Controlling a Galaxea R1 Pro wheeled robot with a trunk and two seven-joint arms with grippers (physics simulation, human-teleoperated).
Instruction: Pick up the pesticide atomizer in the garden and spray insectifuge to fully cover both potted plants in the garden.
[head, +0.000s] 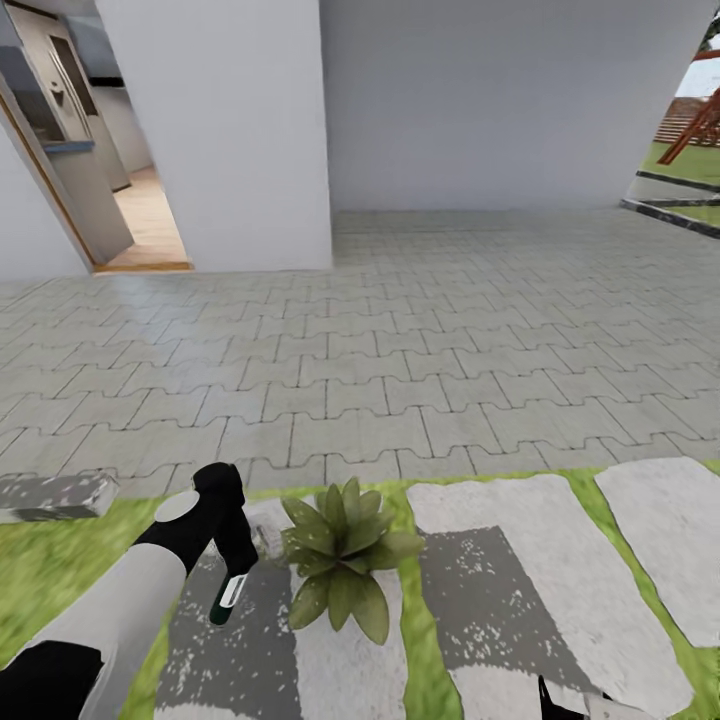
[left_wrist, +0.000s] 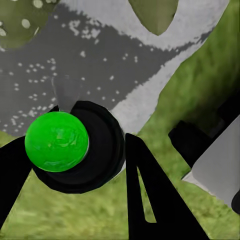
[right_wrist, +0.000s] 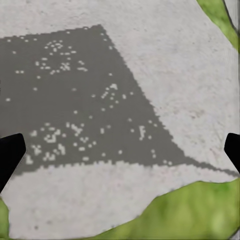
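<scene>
My left gripper (head: 238, 572) is shut on the pesticide atomizer (head: 226, 595), a slim white bottle with a green band and a black end pointing down at a stepping stone (head: 230, 640). It hangs just left of one potted plant (head: 340, 560), a low rosette of pointed green leaves that hide the pot. The left wrist view looks along the atomizer (left_wrist: 57, 141), green tip in a black ring, between the gripper's (left_wrist: 75, 150) dark fingers (left_wrist: 145, 195), with speckled leaves (left_wrist: 15, 20) beyond. My right gripper (right_wrist: 122, 150) is open over a pale stepping stone (right_wrist: 150, 60), holding nothing.
Lawn (head: 60, 570) with large grey stepping stones (head: 540, 580) borders a patio of interlocking pavers (head: 400, 340). Behind stand a white house wall (head: 480, 100) and an open doorway (head: 120, 180) at the left. A grey stone block (head: 55, 495) lies left of my arm.
</scene>
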